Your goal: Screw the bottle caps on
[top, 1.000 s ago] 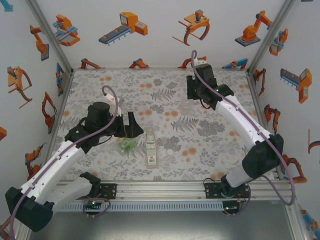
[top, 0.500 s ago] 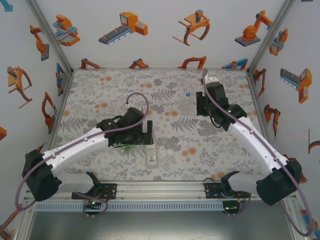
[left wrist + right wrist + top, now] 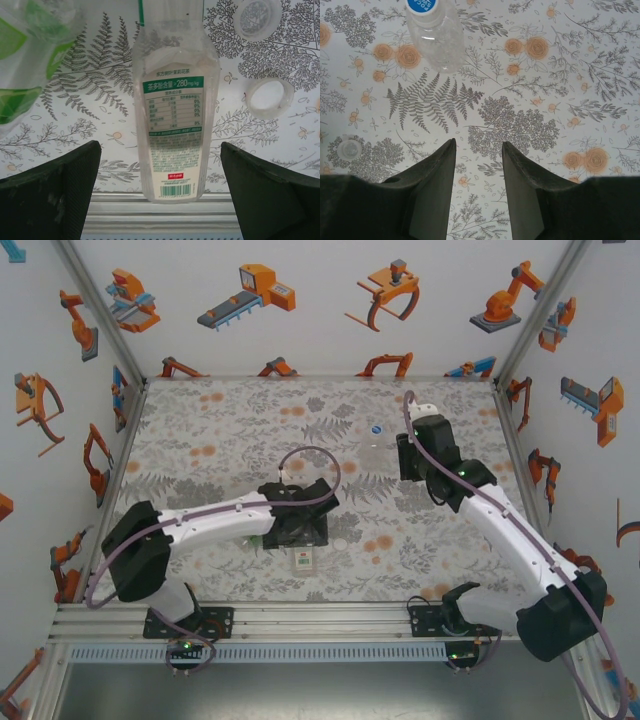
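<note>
1. Bottle of clear plastic with a white and green printed label [image 3: 172,125]: lies on its side on the table, barcode end toward the near metal rail; its neck runs out of the left wrist view, so whether it is capped cannot be told.
2. Two small round pale plastic caps [image 3: 270,97] [image 3: 257,17]: loose on the table just right of this bottle, apart from it and from each other.
3. Green-tinted clear bottle [image 3: 25,60]: lies just left of the labelled bottle.
4. Left gripper [image 3: 160,150]: jaws spread wide, one dark finger [image 3: 55,195] on each side of the labelled bottle, touching neither side.
5. Plain clear bottle with a blue lid [image 3: 436,32]: stands further back on the table, well apart from the other two.
6. One of the same two pale caps [image 3: 349,148]: on the table, left of the right gripper.
7. Right gripper [image 3: 478,145]: jaws set narrow with a bare gap, holding nothing, short of the blue-lidded bottle.
8. Table with a grey fern and orange flower print [image 3: 220,430].
</note>
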Tool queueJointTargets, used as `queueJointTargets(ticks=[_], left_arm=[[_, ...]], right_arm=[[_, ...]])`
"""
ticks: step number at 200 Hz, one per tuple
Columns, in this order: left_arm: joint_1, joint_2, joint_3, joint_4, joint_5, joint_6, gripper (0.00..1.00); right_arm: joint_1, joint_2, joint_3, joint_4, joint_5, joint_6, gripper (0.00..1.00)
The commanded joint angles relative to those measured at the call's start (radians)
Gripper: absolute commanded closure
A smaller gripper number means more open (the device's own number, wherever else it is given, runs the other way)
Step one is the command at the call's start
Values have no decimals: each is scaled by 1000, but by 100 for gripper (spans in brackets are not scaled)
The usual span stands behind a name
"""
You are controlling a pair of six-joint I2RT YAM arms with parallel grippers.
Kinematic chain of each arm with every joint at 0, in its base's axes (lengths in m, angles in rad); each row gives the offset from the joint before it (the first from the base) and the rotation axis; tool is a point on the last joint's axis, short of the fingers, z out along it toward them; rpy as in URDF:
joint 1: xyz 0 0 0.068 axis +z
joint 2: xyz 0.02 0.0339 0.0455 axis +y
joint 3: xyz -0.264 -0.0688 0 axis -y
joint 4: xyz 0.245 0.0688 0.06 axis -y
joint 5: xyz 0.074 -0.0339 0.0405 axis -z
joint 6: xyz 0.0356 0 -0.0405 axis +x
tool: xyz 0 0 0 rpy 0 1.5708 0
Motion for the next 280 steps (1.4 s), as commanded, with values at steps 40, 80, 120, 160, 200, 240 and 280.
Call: queueJointTargets(ticks=[40, 80, 120, 160, 200, 240, 280], left_arm=[[-27, 140, 70, -20, 35, -85, 8], [-41, 183, 72, -8, 67, -128, 16], [-24, 174, -11, 73, 106, -163, 20], [-9, 163, -52, 113, 131, -164, 26], [-5, 143, -62, 134, 121, -146, 37], [-2, 56, -69, 125, 42, -68, 45], [0, -115, -94, 177, -36, 131, 50]], right_arm=[[-15, -47, -28, 46, -23, -18, 57], [-27, -55, -44, 50, -46, -12, 57], [-38, -71, -55, 58, -60, -7, 57], [-51, -86, -64, 65, -53, -9, 58], [-55, -92, -62, 54, -63, -7, 57], [-55, -115, -45, 34, -93, -7, 58], [-50, -119, -24, 63, -280, 98, 59]])
